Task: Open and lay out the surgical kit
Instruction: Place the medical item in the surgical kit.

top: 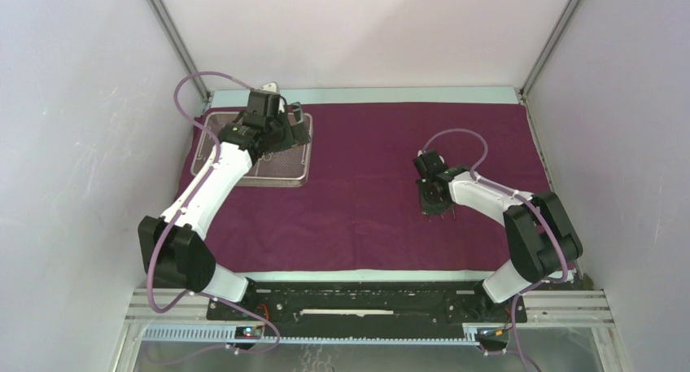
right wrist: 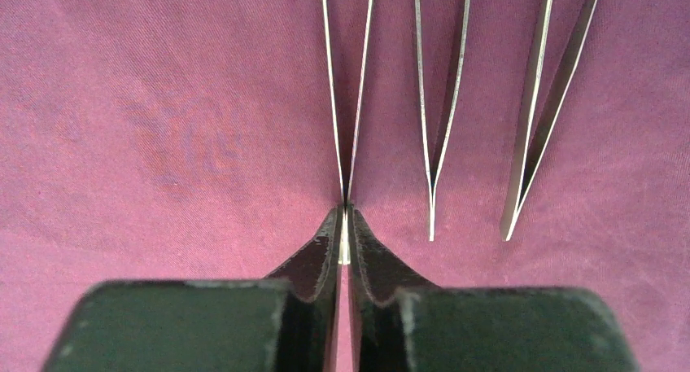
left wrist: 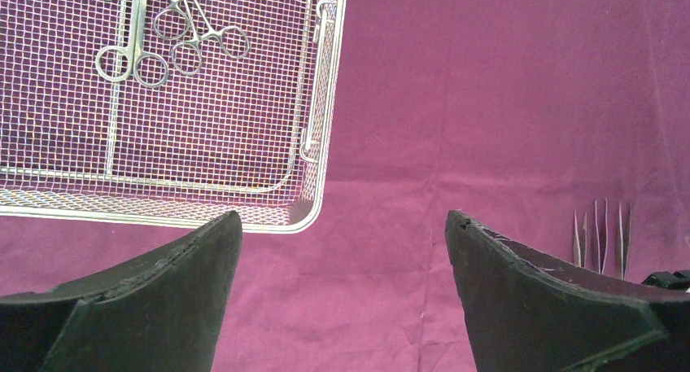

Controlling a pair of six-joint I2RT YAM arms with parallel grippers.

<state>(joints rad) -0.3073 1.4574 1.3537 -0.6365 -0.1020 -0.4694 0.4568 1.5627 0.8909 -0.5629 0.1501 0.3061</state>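
The cloth (top: 366,185) lies spread flat over most of the desk (top: 366,94), with pale strips of desk showing along its far and near edges. The tray (left wrist: 98,203) sits on the cloth's far left corner. In it lie three ring-handled tools (left wrist: 133,56), partly overlapping, rings toward the left wrist camera (scissors or forceps, I cannot tell which is which). A further bit of steel shows at the tray's far end, too cropped to name.

The left hand (left wrist: 343,217) hangs over the tray's right edge, spread wide, with nothing between its fingers.

Three tweezers (right wrist: 431,201) lie in a row on bare cloth right of centre, well apart from the tray. They are roughly parallel and near one another but not touching. Each has its joined end toward the right wrist camera and its two thin arms fanning away from it.

The right hand (right wrist: 344,217) is down at the cloth, its fingers pressed almost together on the joined end of the leftmost pair (right wrist: 345,194). A thin sliver of steel shows in the narrow slit between the pads. The other two pairs lie free just to its right.
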